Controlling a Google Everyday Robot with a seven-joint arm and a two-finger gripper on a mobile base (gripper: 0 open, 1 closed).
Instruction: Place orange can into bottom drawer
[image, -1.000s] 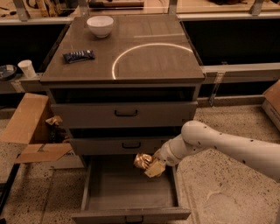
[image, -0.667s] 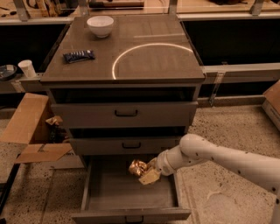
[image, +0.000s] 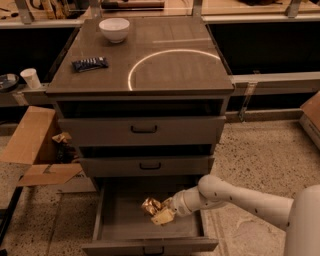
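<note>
The orange can is a shiny golden-orange crumpled lump held in my gripper, whose pale fingers are closed around it. The white arm reaches in from the lower right. The can hangs inside the open bottom drawer, low over its flat grey-brown floor, around the middle from left to right. I cannot tell whether the can touches the floor. The drawer's front handle shows at the bottom edge.
Two shut grey drawer fronts with black loop handles sit above. On the cabinet top lie a white bowl and a dark blue snack bar. A cardboard box stands at the left, a paper cup behind it.
My gripper has moved down and left with the orange can, from the drawer's right rim level to inside the drawer, near its floor.
</note>
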